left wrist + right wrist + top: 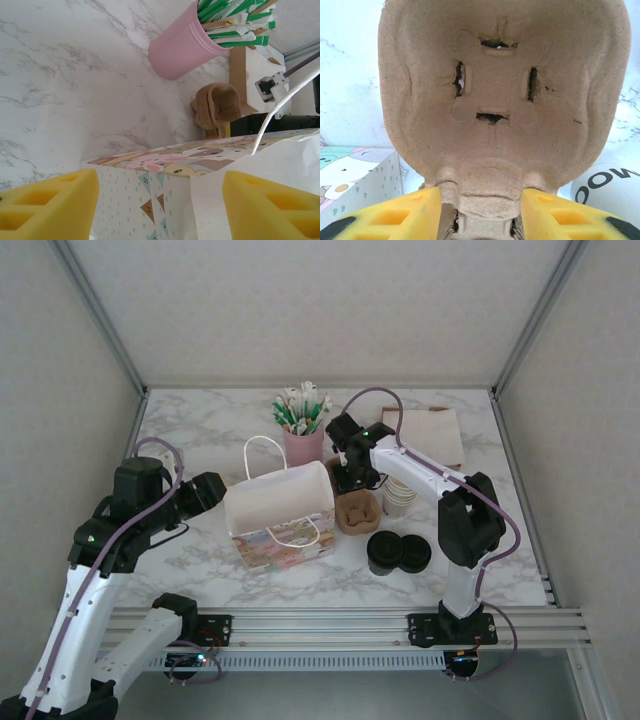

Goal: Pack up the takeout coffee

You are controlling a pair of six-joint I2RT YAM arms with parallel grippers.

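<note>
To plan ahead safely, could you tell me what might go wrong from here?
The right gripper flanks just the edge of the cup carrier, so the soft pulp may slip or tear. The open left gripper sits right by the thin paper bag, which could crumple or tip.

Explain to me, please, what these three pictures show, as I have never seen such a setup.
A left arm and a right arm are bolted to the near edge of a marble table. One picture looks down from above. The other two come from cameras on the wrists, so the yellow blocks are each claw's fingers. On the table stand a paper bag, a pink cup of straws, a stack of cups, black lids and a pulp carrier. The left claw is open at the bag's edge. The right claw is open around the carrier's rim.
</note>
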